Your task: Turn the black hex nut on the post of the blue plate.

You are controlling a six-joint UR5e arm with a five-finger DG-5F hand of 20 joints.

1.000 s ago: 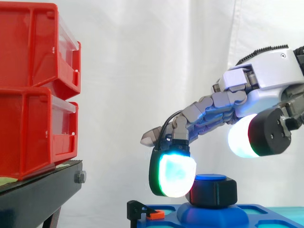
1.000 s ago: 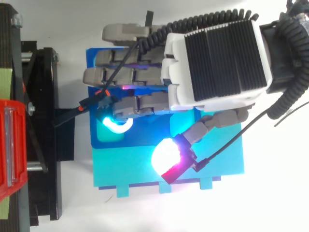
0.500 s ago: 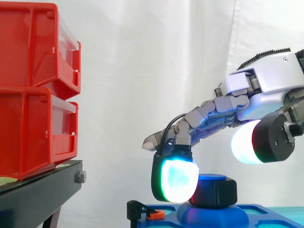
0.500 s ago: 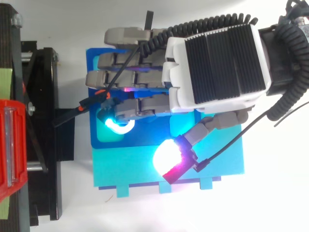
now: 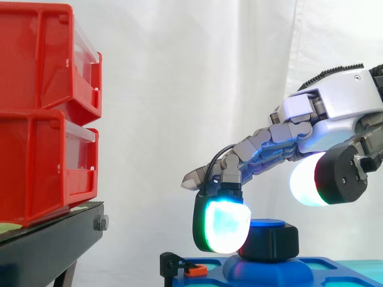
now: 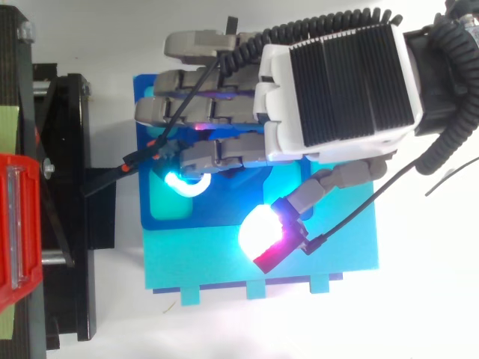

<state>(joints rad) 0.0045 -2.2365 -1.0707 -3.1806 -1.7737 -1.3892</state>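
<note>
The black hex nut [image 5: 269, 241] sits on a blue-capped post of the blue plate [image 5: 317, 268], low in the side view. My hand [image 5: 341, 95] reaches over it from the right with fairly straight fingers. One glowing cyan-green fingertip [image 5: 221, 226] hangs down against the nut's left side. The thumb's white and red pad [image 5: 311, 179] floats above and right of the nut, apart from it. In the top view the hand [image 6: 337, 90] covers the plate [image 6: 224, 213] and hides the nut.
Two stacked red bins [image 5: 42, 113] rest on a black stand [image 5: 48, 245] at the left. A small black clip with an orange piece [image 5: 182, 267] sits at the plate's left edge. A white curtain hangs behind.
The fingertip has dropped a little and moved right, closer against the nut's left side. In the top view the hand has shifted slightly toward the upper edge.
</note>
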